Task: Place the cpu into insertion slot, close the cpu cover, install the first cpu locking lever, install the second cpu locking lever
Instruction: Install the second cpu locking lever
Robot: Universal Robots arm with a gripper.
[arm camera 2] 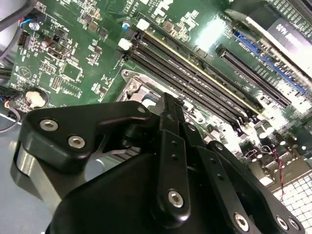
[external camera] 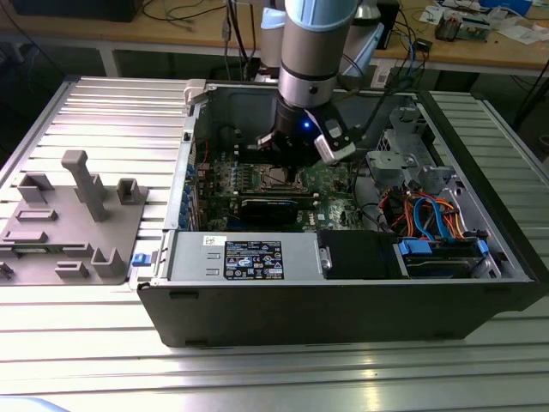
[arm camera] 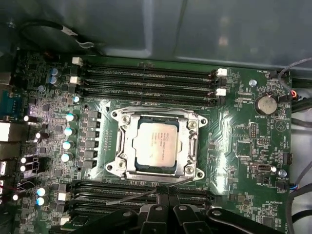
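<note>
1. CPU (arm camera: 156,145) sits flat in the insertion slot (arm camera: 127,171), cpu cover (arm camera: 129,142) framing it; a light, stiff, fragile chip, best held by its edges.
2. Tool (arm camera 2: 168,119) hangs just above the socket; it is shut, but I cannot tell whether it holds anything.
3. Farther off, memory slots (arm camera: 146,78) run along the board.

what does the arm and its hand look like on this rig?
The arm is a round tube with a light blue cap above a silver-grey wrist section. Below it sits a black block with a small blue light, a white-and-black module on its side and dark cables running off. The hand is matte black, built of angular linkage bars joined by silver screws.
</note>
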